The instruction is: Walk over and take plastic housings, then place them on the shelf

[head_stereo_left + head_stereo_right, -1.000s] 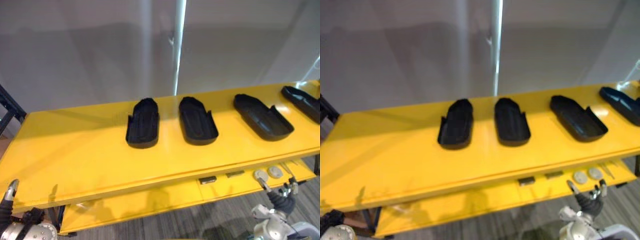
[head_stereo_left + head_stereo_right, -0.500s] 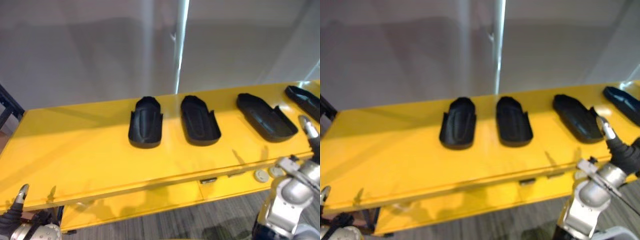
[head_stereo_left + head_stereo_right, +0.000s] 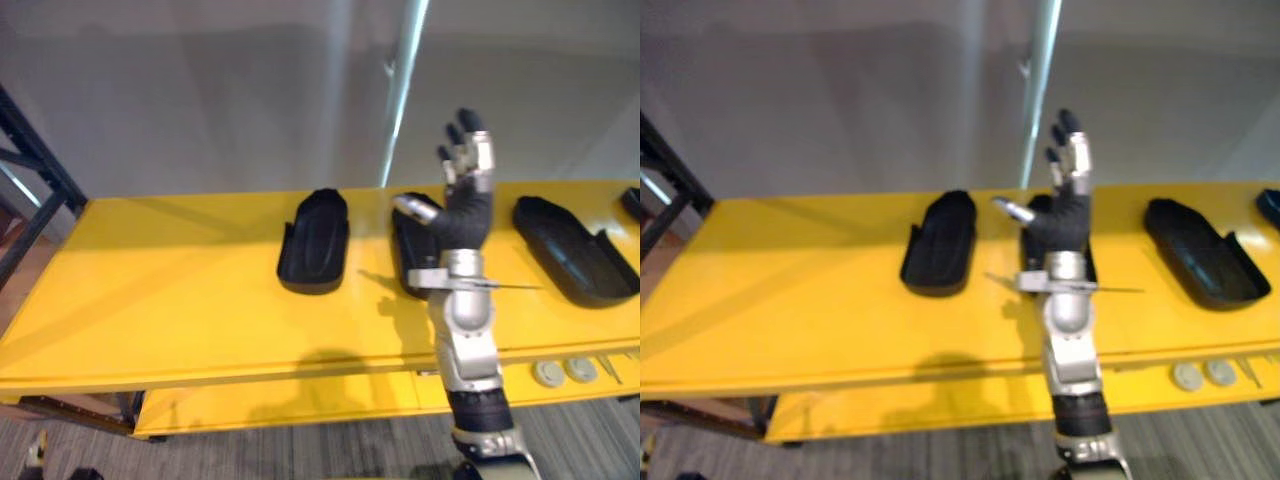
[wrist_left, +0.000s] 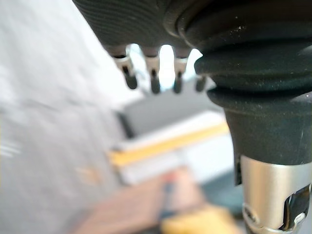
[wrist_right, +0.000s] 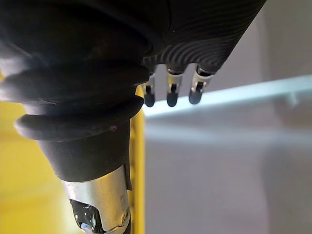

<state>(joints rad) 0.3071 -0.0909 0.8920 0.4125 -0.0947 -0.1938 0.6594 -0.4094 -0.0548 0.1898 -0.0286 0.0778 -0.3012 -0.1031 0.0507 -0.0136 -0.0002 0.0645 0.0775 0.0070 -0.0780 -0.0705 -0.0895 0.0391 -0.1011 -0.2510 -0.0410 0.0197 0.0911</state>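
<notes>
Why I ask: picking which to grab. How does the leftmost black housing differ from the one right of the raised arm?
The leftmost housing lies nearly straight, front to back; the right housing lies slanted. The leftmost housing sits left of the raised right hand, the right housing to its right. Both are black, hollow side up, on the yellow table.

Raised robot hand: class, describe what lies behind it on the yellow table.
A black plastic housing lies on the yellow table behind the open right robot hand. The hand and forearm cover its right part, so its whole shape cannot be seen.
</notes>
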